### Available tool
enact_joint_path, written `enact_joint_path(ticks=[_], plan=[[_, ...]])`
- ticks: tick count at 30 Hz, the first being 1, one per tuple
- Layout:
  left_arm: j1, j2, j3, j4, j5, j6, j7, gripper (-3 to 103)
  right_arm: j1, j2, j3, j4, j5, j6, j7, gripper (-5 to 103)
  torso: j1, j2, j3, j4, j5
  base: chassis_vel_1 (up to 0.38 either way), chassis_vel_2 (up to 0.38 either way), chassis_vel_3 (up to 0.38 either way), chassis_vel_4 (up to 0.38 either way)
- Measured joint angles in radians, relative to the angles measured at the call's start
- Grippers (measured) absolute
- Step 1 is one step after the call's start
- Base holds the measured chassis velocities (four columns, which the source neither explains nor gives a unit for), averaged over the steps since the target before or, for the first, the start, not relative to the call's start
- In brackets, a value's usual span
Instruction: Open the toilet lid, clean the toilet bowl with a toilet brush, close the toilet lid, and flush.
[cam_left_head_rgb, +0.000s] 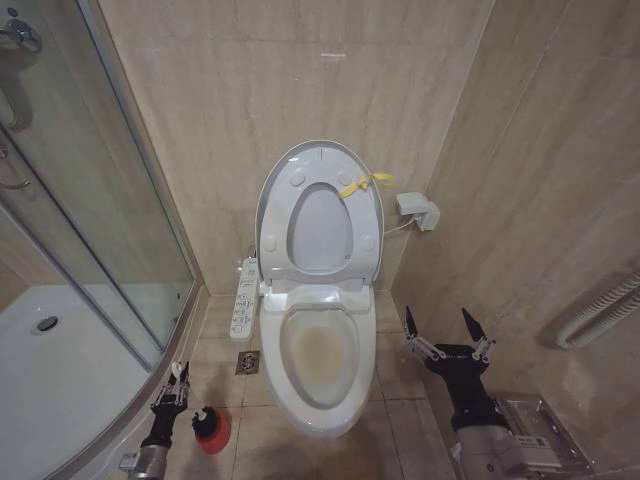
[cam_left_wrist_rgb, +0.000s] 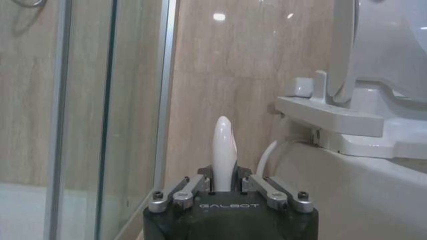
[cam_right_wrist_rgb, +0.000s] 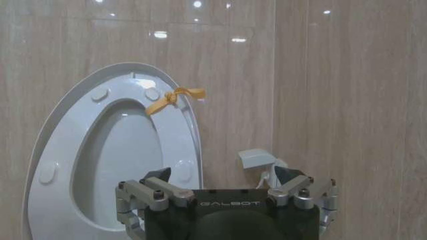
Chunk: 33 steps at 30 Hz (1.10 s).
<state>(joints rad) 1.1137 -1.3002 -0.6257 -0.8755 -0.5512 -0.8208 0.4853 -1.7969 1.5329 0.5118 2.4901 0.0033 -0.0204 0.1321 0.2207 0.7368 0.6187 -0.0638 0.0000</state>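
The toilet lid (cam_left_head_rgb: 320, 230) stands raised against the wall with the white ring seat up against it, and a yellow tag (cam_left_head_rgb: 365, 184) is tied at its edge. The toilet bowl (cam_left_head_rgb: 322, 350) lies open, yellowish stains inside, its button panel (cam_left_head_rgb: 243, 298) at the side. My left gripper (cam_left_head_rgb: 177, 385) is low above the floor beside the bowl, shut on the thin white handle of the toilet brush (cam_left_wrist_rgb: 224, 145). The red holder (cam_left_head_rgb: 212, 430) stands just beside it. My right gripper (cam_left_head_rgb: 447, 335) hangs open on the bowl's other side, facing the lid (cam_right_wrist_rgb: 120, 160).
A curved glass shower enclosure (cam_left_head_rgb: 110, 230) closes off the side by my left arm. A floor drain (cam_left_head_rgb: 248, 362) sits between it and the bowl. A small wall box (cam_left_head_rgb: 417, 210) and white pipes (cam_left_head_rgb: 600, 310) are on the wall by my right arm.
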Motion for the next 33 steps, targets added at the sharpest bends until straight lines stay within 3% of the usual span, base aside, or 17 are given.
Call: enact_joint_path(ticks=[13, 20, 33], plan=[[-0.079, -0.010, 0.000, 0.145, -0.017, 0.000, 0.085, 22, 0.000, 0.000, 0.000, 0.000, 0.000, 0.000, 0.000, 100, 0.000, 0.000, 0.000, -0.0002, 0.0000, 0.000, 0.000, 0.000, 0.000], [-0.089, -0.010, -0.018, 0.217, 0.051, 0.000, 0.118, 22, 0.000, 0.000, 0.000, 0.000, 0.000, 0.000, 0.000, 100, 0.000, 0.000, 0.000, -0.0001, 0.0000, 0.000, 0.000, 0.000, 0.000], [0.045, -0.039, -0.040, 0.116, 0.104, -0.004, 0.121, 22, 0.000, 0.000, 0.000, 0.000, 0.000, 0.000, 0.000, 100, 0.000, 0.000, 0.000, 0.0002, 0.0004, 0.000, 0.000, 0.000, 0.000]])
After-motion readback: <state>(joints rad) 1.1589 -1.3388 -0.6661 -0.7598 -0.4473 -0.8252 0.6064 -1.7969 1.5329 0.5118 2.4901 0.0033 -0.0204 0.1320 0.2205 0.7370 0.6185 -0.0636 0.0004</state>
